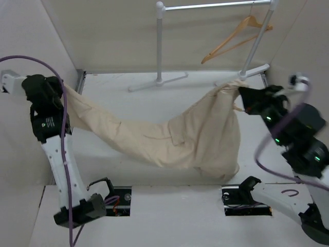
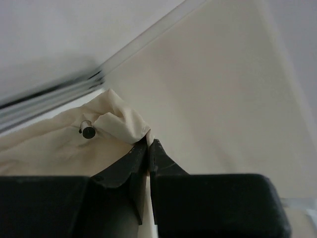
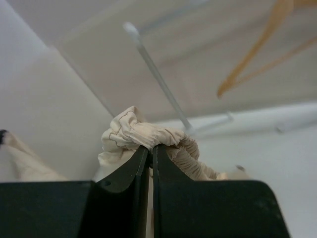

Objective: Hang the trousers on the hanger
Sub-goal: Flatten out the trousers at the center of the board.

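The black two-finger left gripper and right gripper each pinch one end of the wrinkled beige cotton trousers, slung left-to-right over the white table, while the light-wood triangular hanger hangs at far right, nearer the right gripper.

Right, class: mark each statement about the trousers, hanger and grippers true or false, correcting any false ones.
1. The trousers sag between both grippers. True.
2. The left gripper is open and empty. False: it is shut on the trousers.
3. The hanger hangs from the white rail. True.
4. The trousers are draped over the hanger. False: they are held apart from it.
5. The right gripper pinches bunched cloth. True.
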